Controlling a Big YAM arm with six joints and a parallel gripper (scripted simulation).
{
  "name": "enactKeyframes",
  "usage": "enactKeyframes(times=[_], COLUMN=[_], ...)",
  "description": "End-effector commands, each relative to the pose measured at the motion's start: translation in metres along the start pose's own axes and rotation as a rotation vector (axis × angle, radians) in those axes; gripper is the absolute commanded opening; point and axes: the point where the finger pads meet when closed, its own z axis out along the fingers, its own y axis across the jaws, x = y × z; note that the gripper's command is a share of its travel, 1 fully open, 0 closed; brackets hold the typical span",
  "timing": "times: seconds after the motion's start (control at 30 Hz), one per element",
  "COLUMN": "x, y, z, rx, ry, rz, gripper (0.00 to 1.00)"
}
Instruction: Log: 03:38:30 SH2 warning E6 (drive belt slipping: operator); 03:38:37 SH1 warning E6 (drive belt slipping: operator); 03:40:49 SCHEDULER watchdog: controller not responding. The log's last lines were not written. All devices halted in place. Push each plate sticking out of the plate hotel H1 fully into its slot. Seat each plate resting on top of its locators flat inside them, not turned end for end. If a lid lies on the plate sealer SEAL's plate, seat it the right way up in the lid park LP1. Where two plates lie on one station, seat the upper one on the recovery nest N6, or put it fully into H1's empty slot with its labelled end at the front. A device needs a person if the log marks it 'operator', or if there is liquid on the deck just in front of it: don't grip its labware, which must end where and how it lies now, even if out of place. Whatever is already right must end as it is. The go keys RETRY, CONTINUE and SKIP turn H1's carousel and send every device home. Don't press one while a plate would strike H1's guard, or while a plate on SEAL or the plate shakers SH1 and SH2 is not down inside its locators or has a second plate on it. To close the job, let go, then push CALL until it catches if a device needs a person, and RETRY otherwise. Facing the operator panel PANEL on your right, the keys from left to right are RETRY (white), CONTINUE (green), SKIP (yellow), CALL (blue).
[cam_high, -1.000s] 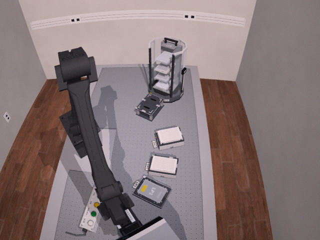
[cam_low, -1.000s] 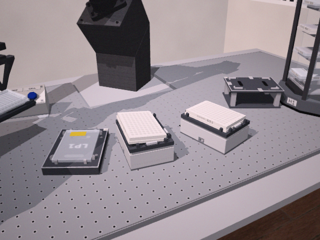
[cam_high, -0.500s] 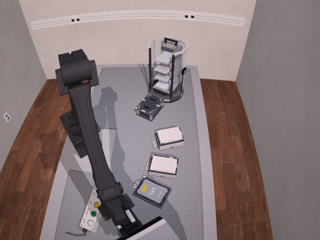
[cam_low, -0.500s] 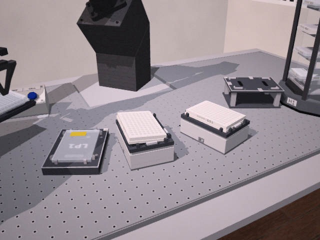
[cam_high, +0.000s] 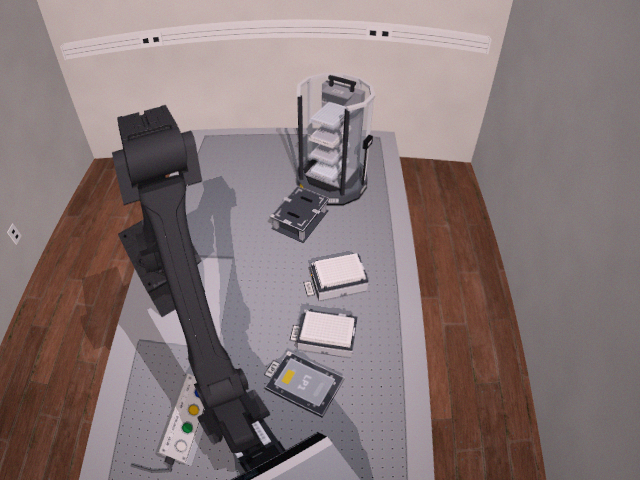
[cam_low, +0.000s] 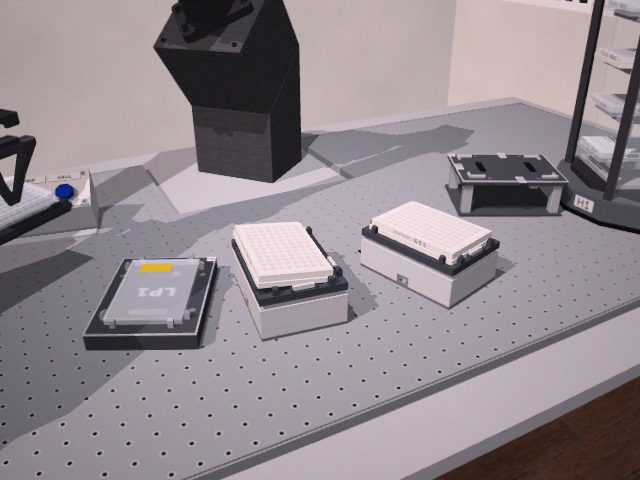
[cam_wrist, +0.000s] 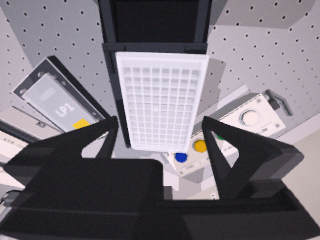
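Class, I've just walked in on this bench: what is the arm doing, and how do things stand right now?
The single arm reaches down near the operator panel, its gripper wide open and holding nothing, poised above a white well plate lying on a dark station. Further along the deck, two more white plates rest on shaker blocks; the nearer one looks tilted on its locators, while the other looks closer to level. The lid park holds a lid. The plate hotel stands at the far end.

Bright, even light. Arm (cam_high: 175, 248) casts hard grey shadows across bench (cam_high: 382, 330). Top view bows at edges. Slightly soft; no glare.
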Motion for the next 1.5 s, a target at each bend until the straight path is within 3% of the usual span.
enactKeyframes(times=[0.0, 0.53, 0.6, 0.63, 0.7, 0.73, 0.9, 1.23, 1.47], x=[-0.001, -0.005, -0.005, -0.015, -0.016, -0.01, -0.01, -0.01, -0.01], y=[0.004, 0.004, 0.004, 0.0, 0.0, 0.0, 0.0, 0.0, 0.0], z=[0.006, 0.025, 0.025, 0.012, 0.011, 0.017, 0.017, 0.017, 0.017], rx=[-0.003, -0.003, -0.003, 0.005, 0.005, 0.002, 0.002, 0.002, 0.002], ry=[-0.007, -0.013, -0.013, -0.051, -0.053, -0.026, -0.026, -0.026, -0.026], rz=[0.0, -0.002, -0.002, -0.001, -0.001, -0.002, -0.002, -0.002, -0.002], gripper=[1.0, 1.0, 1.0, 1.0, 1.0, 1.0, 1.0, 0.84, 0.84])
